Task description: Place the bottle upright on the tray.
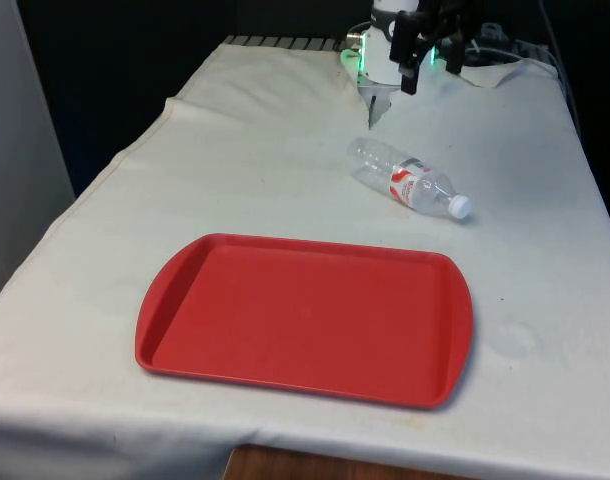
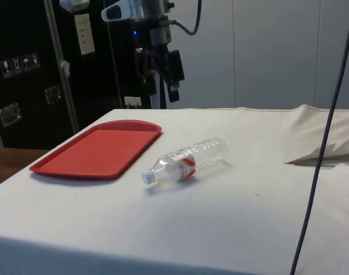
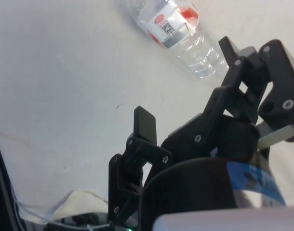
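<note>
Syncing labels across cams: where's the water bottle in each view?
Front view: water bottle lies on its side on the white cloth, beyond the red tray, cap toward the front view's right.
Side view: the bottle lies on the cloth beside the tray, cap toward the camera.
Wrist view: the bottle lies on the cloth beyond the open gripper.
Shared landmark: the bottle's red and white label.

In the wrist view the bottle [image 3: 178,33] is cut off by the picture's edge, its cap end out of frame. The label's print is too small to read in the front view.
</note>
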